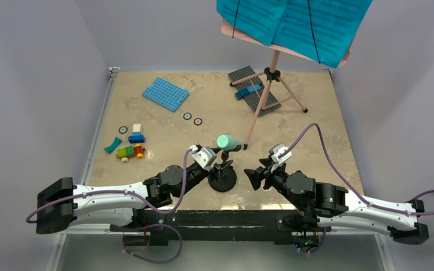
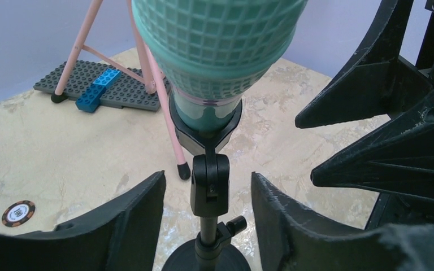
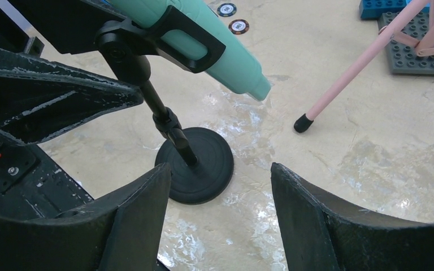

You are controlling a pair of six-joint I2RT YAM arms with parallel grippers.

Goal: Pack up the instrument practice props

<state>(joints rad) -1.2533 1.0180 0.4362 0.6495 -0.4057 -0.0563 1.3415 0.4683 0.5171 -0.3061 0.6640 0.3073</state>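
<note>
The mint-green toy microphone (image 1: pixel 229 141) lies tilted in the clip of the small black round-base mic stand (image 1: pixel 222 178), near the table's front middle. My left gripper (image 1: pixel 218 165) is open, its jaws on either side of the stand's post (image 2: pixel 209 186) without touching it; the microphone head (image 2: pixel 215 51) fills the view above. My right gripper (image 1: pixel 252 176) is open and empty, just right of the stand's base (image 3: pixel 200 164), with the microphone (image 3: pixel 215 51) above it. The pink tripod music stand (image 1: pixel 268 96) stands behind, holding cyan sheet-music pages (image 1: pixel 294 22).
One pink tripod foot (image 3: pixel 302 123) rests close to the microphone's tail. A grey baseplate (image 1: pixel 254 90) with blue bricks lies under the tripod. A blue baseplate (image 1: pixel 165 94), round tokens (image 1: pixel 192 118) and small toy bricks (image 1: pixel 130 148) lie at the left. Walls enclose the table.
</note>
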